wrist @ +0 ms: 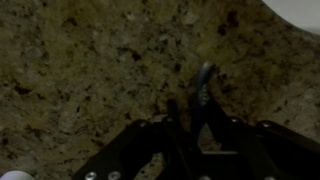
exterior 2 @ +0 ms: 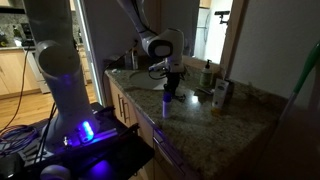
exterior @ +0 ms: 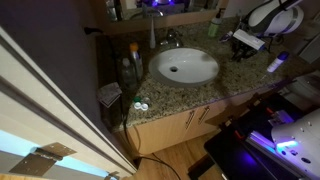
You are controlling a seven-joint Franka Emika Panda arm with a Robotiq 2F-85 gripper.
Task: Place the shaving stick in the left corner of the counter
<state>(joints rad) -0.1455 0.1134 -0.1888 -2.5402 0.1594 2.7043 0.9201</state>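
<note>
The speckled granite counter with its white oval basin and chrome tap shows in both exterior views; the counter's bare top is also in an exterior view. My gripper hangs over the counter beside the basin, also seen from above. In the wrist view the dark fingers are closing around a thin bluish shaving stick that points away over the granite. The stick rests below the fingers, on the counter.
Bottles stand at one end of the counter by the wall, with a small contact lens case near the front edge. Two bottles stand behind the gripper. A small blue item lies near the arm. The basin edge is close.
</note>
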